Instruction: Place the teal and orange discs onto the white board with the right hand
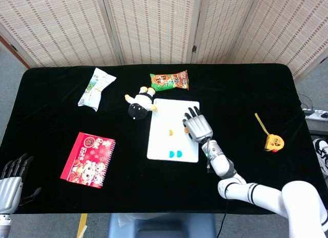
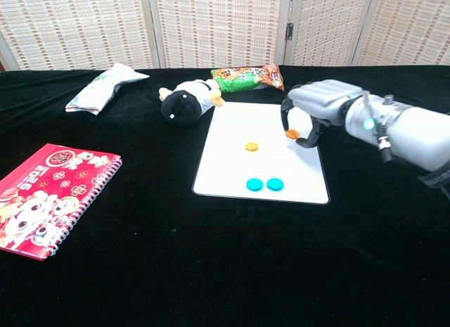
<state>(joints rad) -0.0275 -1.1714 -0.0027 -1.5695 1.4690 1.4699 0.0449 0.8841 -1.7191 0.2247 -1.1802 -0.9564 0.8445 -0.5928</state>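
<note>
The white board (image 1: pixel 164 141) (image 2: pixel 232 172) lies mid-table. On it sit two teal discs (image 1: pixel 176 154) (image 2: pixel 264 184) side by side near the front edge and one orange disc (image 1: pixel 170 131) (image 2: pixel 251 146) in the middle. My right hand (image 1: pixel 197 126) (image 2: pixel 318 110) hovers over the board's right part, palm down, pinching a second orange disc (image 1: pixel 184 129) (image 2: pixel 292 133) between its fingertips just above the board. My left hand (image 1: pixel 11 179) hangs at the table's front left corner, fingers apart and holding nothing.
A black-and-white plush toy (image 1: pixel 140 104) (image 2: pixel 186 102) and an orange-green snack bag (image 1: pixel 170 81) (image 2: pixel 249 78) lie behind the board. A white packet (image 1: pixel 95 88) sits far left, a red notebook (image 1: pixel 88 158) (image 2: pixel 43 195) front left, a yellow tape measure (image 1: pixel 272 141) at right.
</note>
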